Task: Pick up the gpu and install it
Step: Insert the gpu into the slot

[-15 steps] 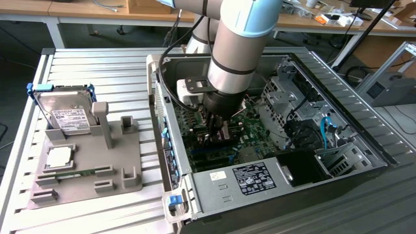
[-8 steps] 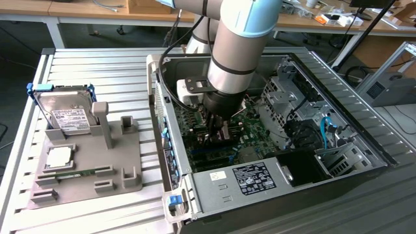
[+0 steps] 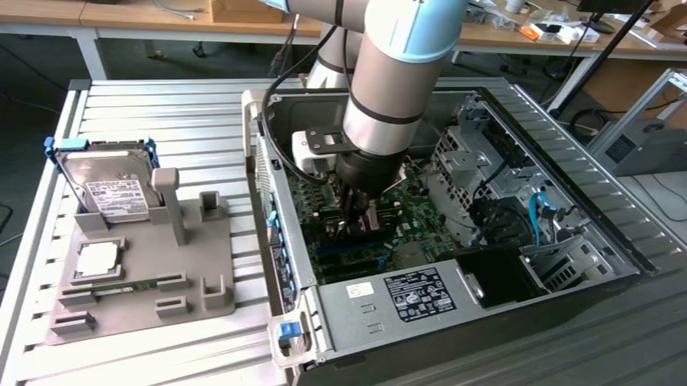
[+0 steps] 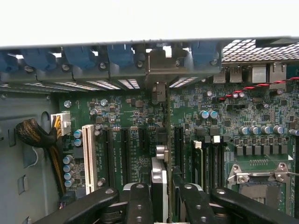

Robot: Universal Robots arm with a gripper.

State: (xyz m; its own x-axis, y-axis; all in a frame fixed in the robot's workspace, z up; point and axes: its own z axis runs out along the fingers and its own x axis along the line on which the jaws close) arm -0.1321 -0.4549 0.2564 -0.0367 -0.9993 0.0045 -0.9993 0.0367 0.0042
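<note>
Arm (image 3: 403, 72) drops almost vertically into the open computer case (image 3: 558, 161) in the exterior view, gripper (image 3: 363, 215) low over the motherboard (image 3: 419, 211). In the wrist view, fingers (image 4: 140, 200) pinch the gpu (image 4: 165, 140), held upright and edge-on among the expansion slots (image 4: 125, 149).

1. So the arm (image 3: 400, 72) comes in from the top centre of the exterior view, basically vertical.
2. Its wrist (image 3: 368, 169) sits mid-frame, pointing straight down.
3. Just below is the gripper (image 3: 359, 211). In the wrist view, both fingers (image 4: 140, 205) are pinched on the gpu (image 4: 163, 137).
</note>
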